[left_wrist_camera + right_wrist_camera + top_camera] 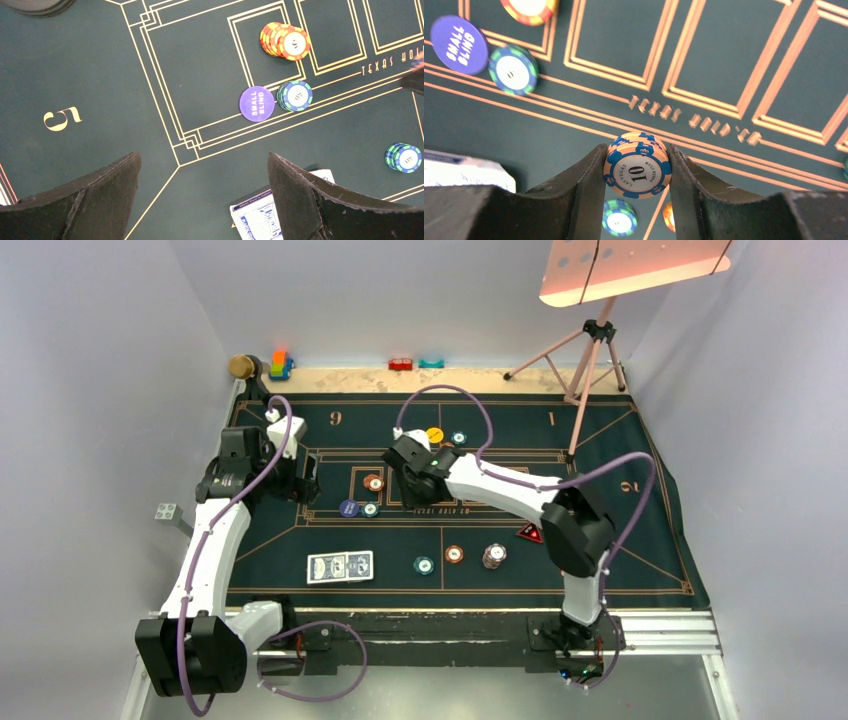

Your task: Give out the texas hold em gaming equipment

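A blue-and-cream chip stack (637, 172) is pinched by its edges in the right gripper (636, 150), over the centre lettering of the felt mat (549, 145). The left gripper (202, 160) is spread wide, empty. Chips could be spilled if the stack is released unevenly or too high.

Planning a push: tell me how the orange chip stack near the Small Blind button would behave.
The orange chip stack sits skewed, chips offset, so a side push would probably spread it rather than slide it whole. The discs look rigid; gripped by the edges, lower ones might drop.
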Available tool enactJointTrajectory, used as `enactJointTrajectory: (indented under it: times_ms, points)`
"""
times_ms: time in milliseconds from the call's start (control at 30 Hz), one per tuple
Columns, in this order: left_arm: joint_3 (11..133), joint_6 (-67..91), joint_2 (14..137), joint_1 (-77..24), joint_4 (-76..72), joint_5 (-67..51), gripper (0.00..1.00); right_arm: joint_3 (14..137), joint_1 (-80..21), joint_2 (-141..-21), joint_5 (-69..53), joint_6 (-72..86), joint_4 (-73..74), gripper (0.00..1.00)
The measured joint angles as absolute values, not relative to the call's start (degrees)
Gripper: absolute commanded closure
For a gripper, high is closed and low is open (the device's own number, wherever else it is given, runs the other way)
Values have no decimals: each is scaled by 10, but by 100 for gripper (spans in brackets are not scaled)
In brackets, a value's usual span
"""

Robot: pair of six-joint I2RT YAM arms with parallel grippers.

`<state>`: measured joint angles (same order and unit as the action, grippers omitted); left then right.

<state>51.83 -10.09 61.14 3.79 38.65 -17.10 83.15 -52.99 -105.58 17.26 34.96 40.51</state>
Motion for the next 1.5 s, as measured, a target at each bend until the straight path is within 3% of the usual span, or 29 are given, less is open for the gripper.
enactJointTrajectory:
  times_ms: [267,933,1233,1400,1500]
  points:
    - [518,-101,611,38,386,-169,0,888,-533,-1150,154,299,333,96]
    - [516,-101,609,38,386,-170,0,903,-543,-1227,127,251,223,95]
    - [516,-101,608,38,386,-170,0,913,-543,-1235,127,245,223,89]
    - [516,-101,607,38,386,-170,0,920,-543,-1239,127,245,230,73]
    - [516,-101,605,38,386,-170,0,930,-543,-1244,127,244,236,71]
